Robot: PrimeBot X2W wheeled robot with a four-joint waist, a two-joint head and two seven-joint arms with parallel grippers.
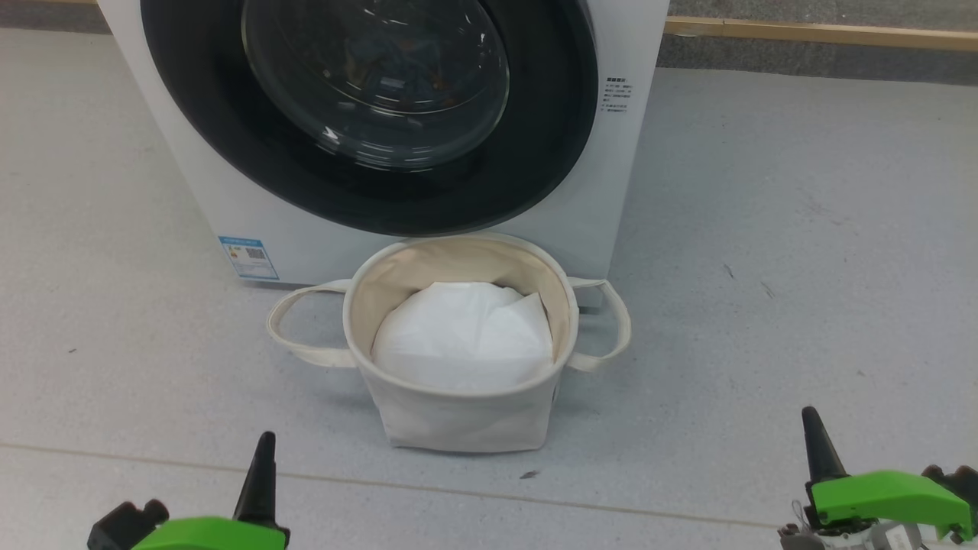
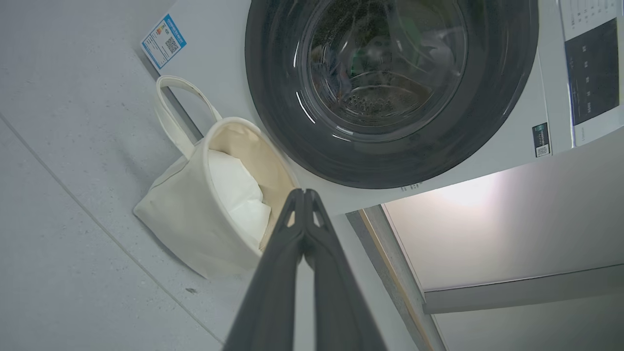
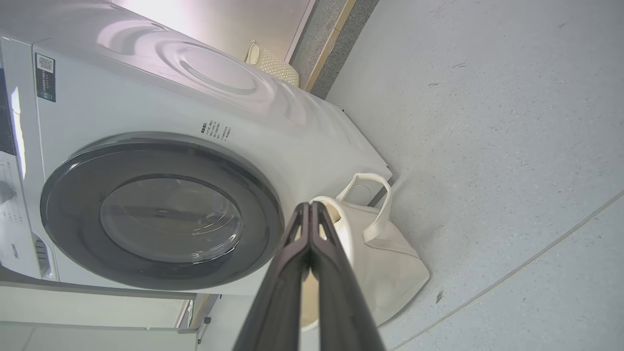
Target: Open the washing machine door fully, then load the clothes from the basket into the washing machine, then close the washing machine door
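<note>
The washing machine [image 1: 620, 191] fills the top of the head view, and its door [image 1: 374, 84] lies flush against the front, closed. Through the glass I make out dim bluish fabric with orange flecks, the clothes as far as I can tell. The cream basket [image 1: 458, 418] stands on the floor right below the door and holds a plain white sheet [image 1: 462, 336]. My left gripper [image 1: 263, 451] and right gripper [image 1: 811, 424] hang low near me, well short of the basket, both shut on nothing. The left wrist view has the left gripper [image 2: 303, 192] before the basket [image 2: 180, 214] and door [image 2: 390, 87]. In the right wrist view, the right gripper [image 3: 310, 204] points at the door [image 3: 165, 219] and basket [image 3: 385, 258].
A blue sticker [image 1: 248, 257] marks the machine's lower left corner. A wooden skirting strip [image 1: 817, 32] runs along the far wall. Grey floor spreads to both sides of the basket. A woven basket [image 3: 273, 63] sits behind the machine. A pale panel [image 2: 487, 234] adjoins the machine's side.
</note>
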